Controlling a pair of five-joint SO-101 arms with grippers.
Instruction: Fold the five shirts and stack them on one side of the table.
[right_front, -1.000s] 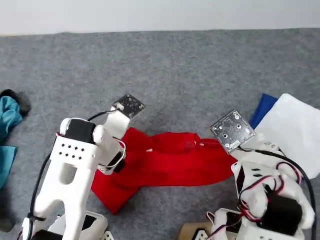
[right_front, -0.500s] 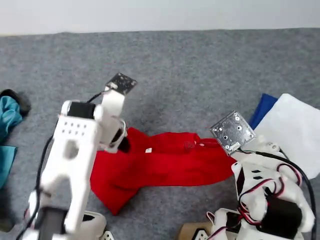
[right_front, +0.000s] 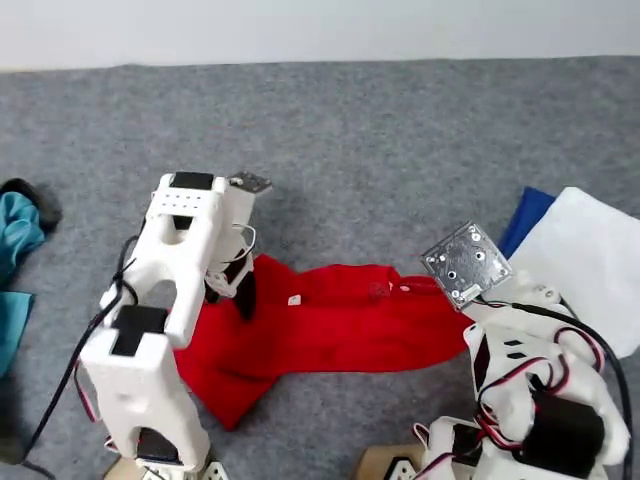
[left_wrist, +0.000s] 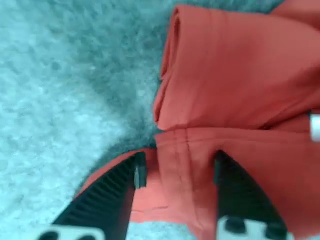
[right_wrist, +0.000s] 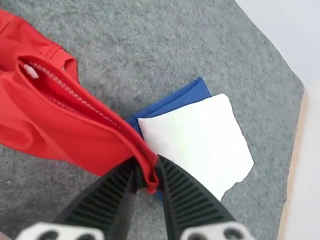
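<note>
You have the white shirt stacked on the blue shirt; the red shirt and teal shirt remain unfolded. Your right gripper pinches the red shirt's edge, and your left gripper gapes astride it.

Grey, felt-like tabletop spreads beneath and around the left tool; well beyond it, a plain pale band borders the far edge.

The grey felt worktop carries a red shirt spread across its middle. A white shirt overlaps a blue shirt at one side, and a teal shirt lies opposite.
</note>
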